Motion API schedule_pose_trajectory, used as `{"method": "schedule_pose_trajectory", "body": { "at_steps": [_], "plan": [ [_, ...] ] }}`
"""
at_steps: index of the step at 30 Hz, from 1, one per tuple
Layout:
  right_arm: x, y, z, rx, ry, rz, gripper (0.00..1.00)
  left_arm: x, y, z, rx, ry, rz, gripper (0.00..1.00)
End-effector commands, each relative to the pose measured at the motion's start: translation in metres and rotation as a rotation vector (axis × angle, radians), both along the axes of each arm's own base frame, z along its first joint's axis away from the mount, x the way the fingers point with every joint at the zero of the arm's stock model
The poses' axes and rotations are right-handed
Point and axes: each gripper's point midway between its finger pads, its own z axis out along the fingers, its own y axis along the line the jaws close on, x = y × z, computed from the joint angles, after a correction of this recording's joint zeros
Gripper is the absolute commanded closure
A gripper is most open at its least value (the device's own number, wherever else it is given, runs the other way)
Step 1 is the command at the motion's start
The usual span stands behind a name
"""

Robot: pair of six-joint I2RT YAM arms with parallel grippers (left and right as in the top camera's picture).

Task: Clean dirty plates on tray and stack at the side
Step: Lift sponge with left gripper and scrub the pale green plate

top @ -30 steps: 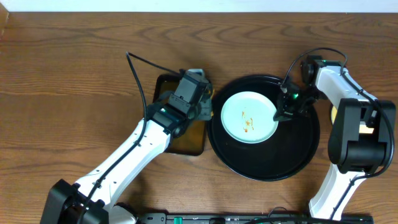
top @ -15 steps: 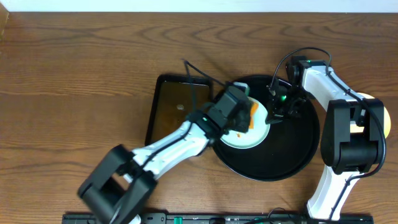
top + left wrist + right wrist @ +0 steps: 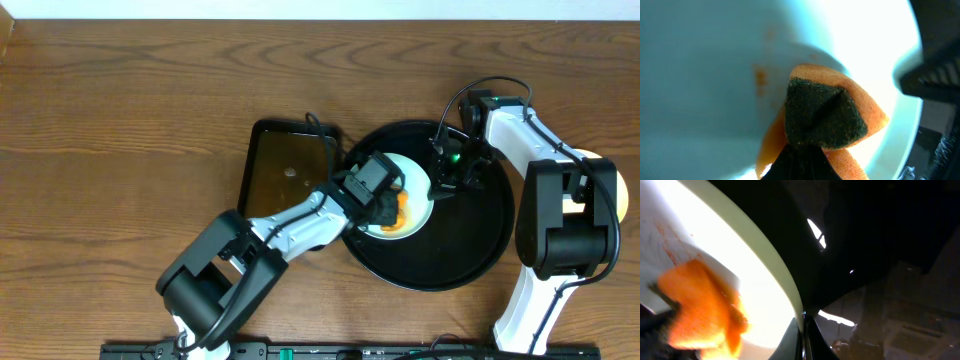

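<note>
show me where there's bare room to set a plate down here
Bare wood of the table left of the brown tray, and the strip beyond both trays. The near floor of the black tray is bare too. Crowded: the plate, where left gripper, sponge and right gripper meet.

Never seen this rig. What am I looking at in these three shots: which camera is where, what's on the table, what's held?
It is a robot: a left arm and a right arm at a wooden table, each ending in a two-finger gripper. The wide picture looks straight down; the two close-ups come from cameras on the wrists. On the table lie a round black tray and, beside it, a smaller brown tray. A pale plate with reddish smears sits on the black tray. The left gripper holds an orange sponge with a dark scrub side on the plate. The right gripper appears to pinch the plate's rim.
</note>
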Motion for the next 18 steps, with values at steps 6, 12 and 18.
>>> {"method": "schedule_pose_trajectory", "body": {
  "at_steps": [6, 12, 18],
  "plan": [
    [-0.005, -0.002, -0.007, -0.025, 0.030, -0.016, 0.99, 0.037, 0.051, 0.008, 0.022, 0.004, 0.116, 0.93],
    [-0.007, -0.002, -0.008, -0.025, 0.035, -0.015, 0.99, 0.024, 0.017, 0.058, -0.092, -0.102, -0.112, 0.92],
    [-0.007, -0.002, -0.008, -0.025, 0.036, -0.015, 0.99, 0.020, 0.000, 0.057, -0.050, -0.195, -0.178, 0.92]
  ]
}}
